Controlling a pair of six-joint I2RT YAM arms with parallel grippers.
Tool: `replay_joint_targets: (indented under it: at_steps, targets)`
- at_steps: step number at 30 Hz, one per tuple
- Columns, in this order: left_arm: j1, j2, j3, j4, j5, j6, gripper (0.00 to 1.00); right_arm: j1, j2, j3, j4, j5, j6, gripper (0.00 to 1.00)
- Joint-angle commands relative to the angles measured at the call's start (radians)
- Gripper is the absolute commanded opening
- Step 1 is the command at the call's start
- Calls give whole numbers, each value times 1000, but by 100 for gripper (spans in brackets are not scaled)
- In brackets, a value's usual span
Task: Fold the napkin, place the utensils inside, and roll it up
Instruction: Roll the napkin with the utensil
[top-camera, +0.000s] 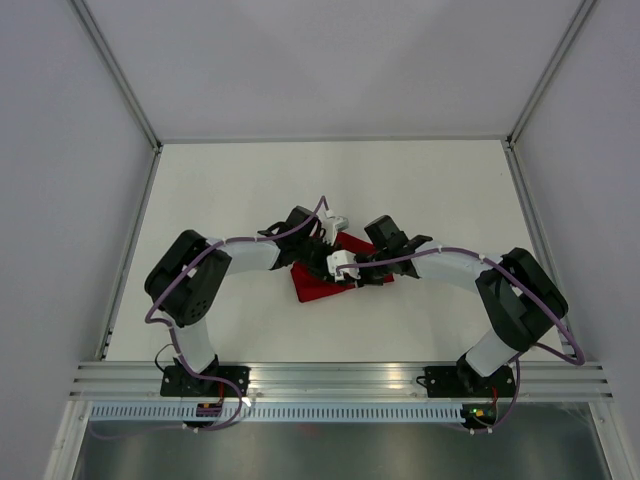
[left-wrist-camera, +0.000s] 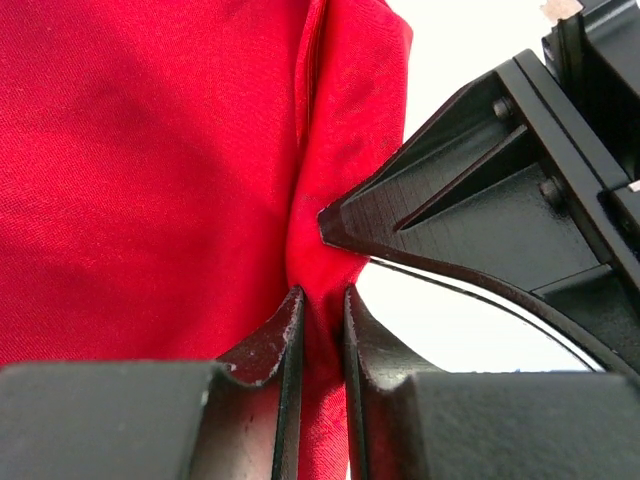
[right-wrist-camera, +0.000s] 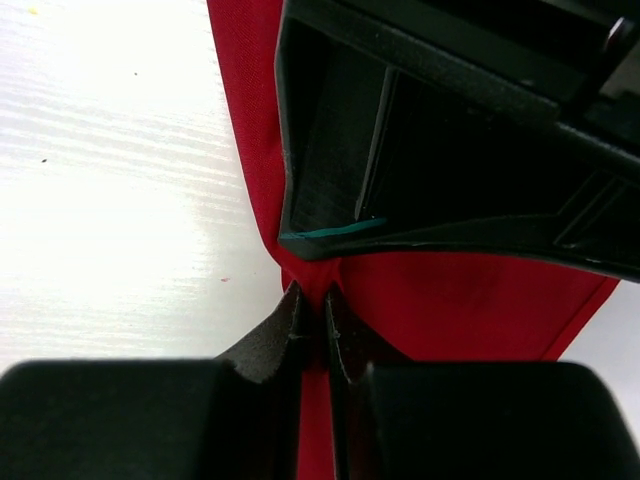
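The deep-red napkin lies bunched on the white table under both grippers. My left gripper is shut on a raised fold of the napkin; its jaws pinch the cloth at the fold's edge. My right gripper is shut on the same napkin, its tips pinching a ridge of cloth right beside the left one. Each wrist view shows the other gripper's black finger close by. No utensils show in any view.
The table is enclosed by pale walls with metal corner posts. An aluminium rail runs along the near edge by the arm bases. Purple cables trail along both arms.
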Motion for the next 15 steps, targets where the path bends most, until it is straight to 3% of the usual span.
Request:
replay_joint_targets:
  at_steps: [1,6,11,15]
  targets:
    - [24,39,-8,-16,-70,9,2,-8,9,-1,-225,-16,-10,5]
    - [-1,90,-8,-33,-31,13,2,-8,-51,-5,-242,-13,-14,34]
    - [-18,114,-16,-44,-22,15,2,-8,-131,2,-262,4,-13,44]
    - [-25,125,-14,-58,-8,21,2,-8,-151,15,-297,-8,-21,45]
